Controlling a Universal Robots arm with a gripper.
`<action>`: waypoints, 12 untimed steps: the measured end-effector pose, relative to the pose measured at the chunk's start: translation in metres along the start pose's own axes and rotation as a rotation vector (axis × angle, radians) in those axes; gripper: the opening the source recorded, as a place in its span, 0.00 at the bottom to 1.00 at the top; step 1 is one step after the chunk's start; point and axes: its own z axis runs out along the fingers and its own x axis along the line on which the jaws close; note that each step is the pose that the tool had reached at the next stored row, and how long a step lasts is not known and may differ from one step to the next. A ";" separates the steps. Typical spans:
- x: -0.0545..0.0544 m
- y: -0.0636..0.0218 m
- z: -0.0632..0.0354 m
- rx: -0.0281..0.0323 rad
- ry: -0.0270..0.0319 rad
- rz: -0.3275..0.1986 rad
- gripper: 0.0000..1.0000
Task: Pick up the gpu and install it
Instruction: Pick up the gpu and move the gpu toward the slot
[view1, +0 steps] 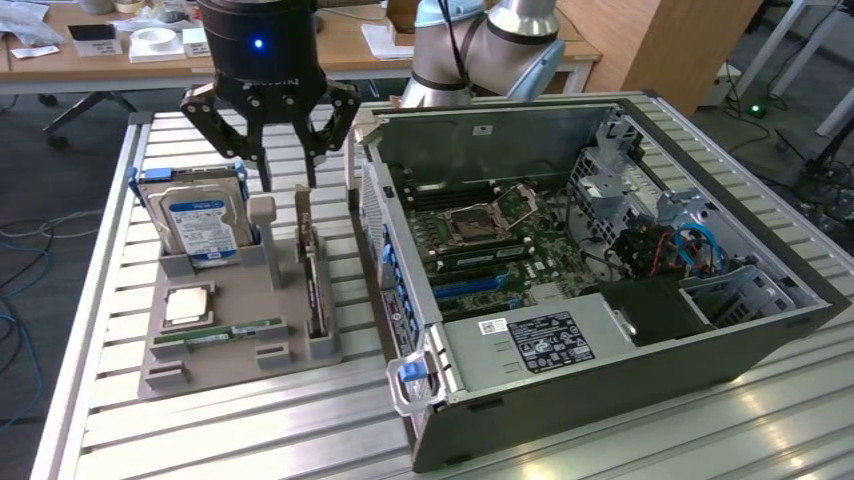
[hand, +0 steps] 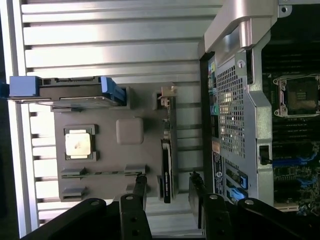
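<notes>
the tool (view1: 276, 168) hangs above the far end of the grey tray (view1: 214, 350), fingers spread apart and holding nothing. the gpu (view1: 316, 290) stands on edge in the tray just below it, beside the open computer case (view1: 601, 250). the card's long axis runs down the tray, in line with the gap between the fingers. its lower edge is hidden in the slot.

Exterior view: high, angled down across slatted table (view1: 200, 440), mid-range. Wrist view: straight down, closer. Both share parts tray (view1: 220, 362) (hand: 110, 161), open computer case (view1: 641, 390) (hand: 235, 110).
</notes>
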 end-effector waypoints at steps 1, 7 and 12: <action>0.000 -0.0001 0.0016 0.0000 0.0000 0.000 0.47; 0.000 -0.0003 0.0070 0.0000 0.0003 0.000 0.47; 0.000 -0.0003 0.0072 -0.0002 0.0001 0.000 0.47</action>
